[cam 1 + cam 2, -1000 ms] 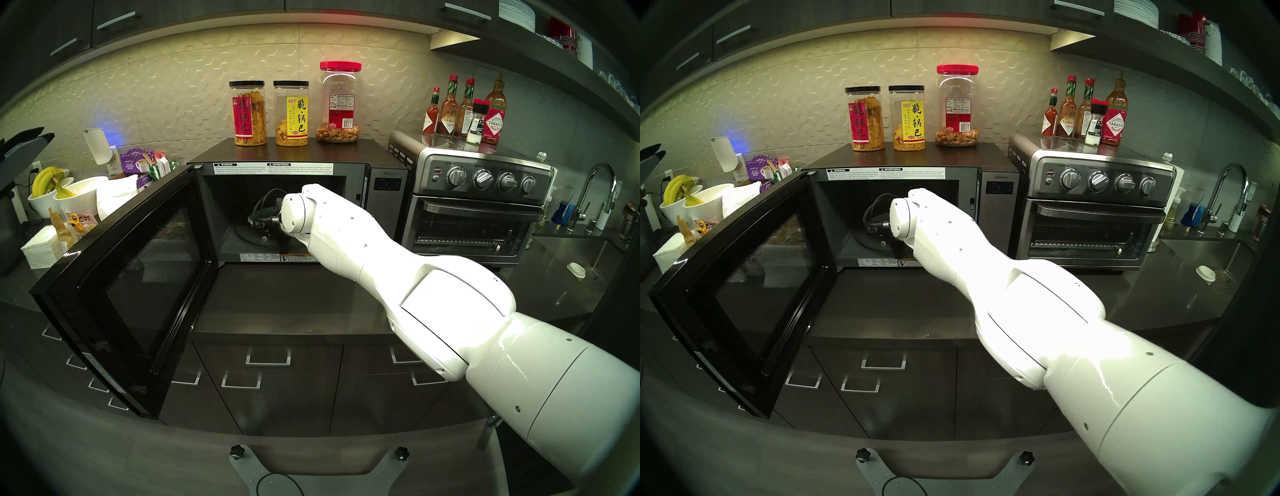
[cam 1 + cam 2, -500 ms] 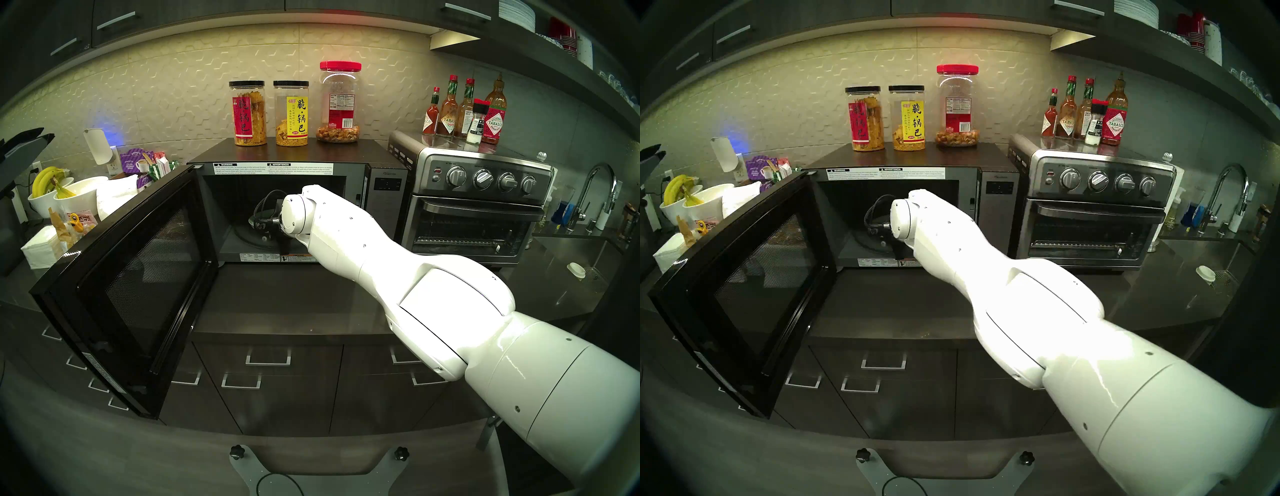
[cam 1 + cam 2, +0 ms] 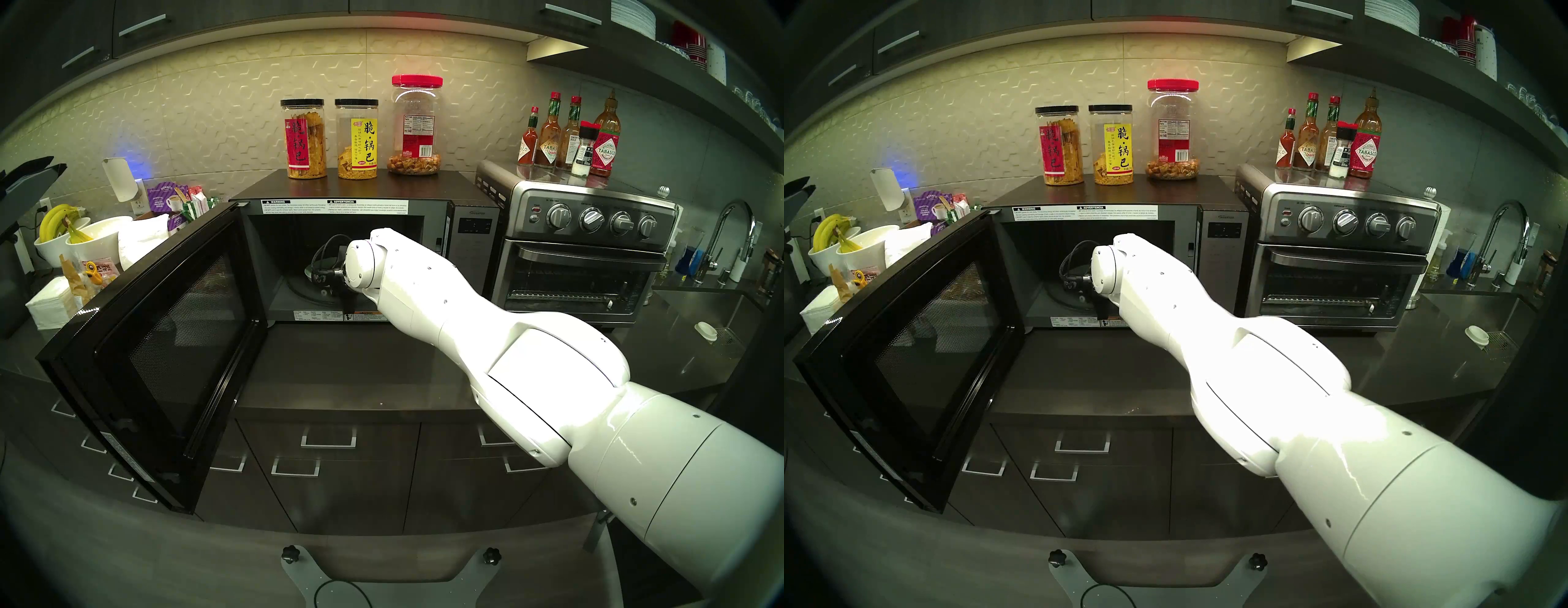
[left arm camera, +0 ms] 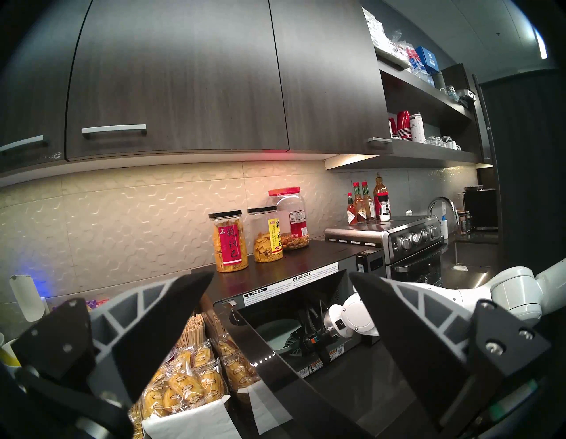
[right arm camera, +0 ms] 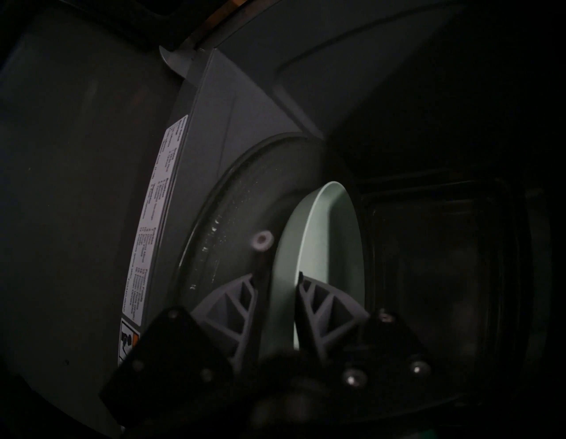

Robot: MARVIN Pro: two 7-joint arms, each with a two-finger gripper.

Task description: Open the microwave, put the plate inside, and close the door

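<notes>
The black microwave point(image 3: 360, 187) stands with its door point(image 3: 169, 339) swung wide to the left. My right arm reaches into the cavity, and its white wrist partly hides the gripper from the head views. In the right wrist view the mint-green plate point(image 5: 330, 239) lies just over the glass turntable point(image 5: 232, 220). My right gripper point(image 5: 277, 274) has one finger on each side of the plate's near rim, close against it. From the left wrist view the plate point(image 4: 275, 334) shows pale inside the oven. My left gripper point(image 4: 281, 274) hangs open and empty, left of the microwave.
A steel toaster oven point(image 3: 585, 254) stands against the microwave's right side, with sauce bottles point(image 3: 568, 136) on top. Three snack jars point(image 3: 305, 140) sit on the microwave. Bowls with bananas point(image 3: 63, 229) and packaged snacks point(image 4: 183, 389) crowd the left counter. A sink faucet point(image 3: 734, 237) is at the far right.
The right wrist has sunk a hair lower inside the microwave. The door and everything else stand as before.
</notes>
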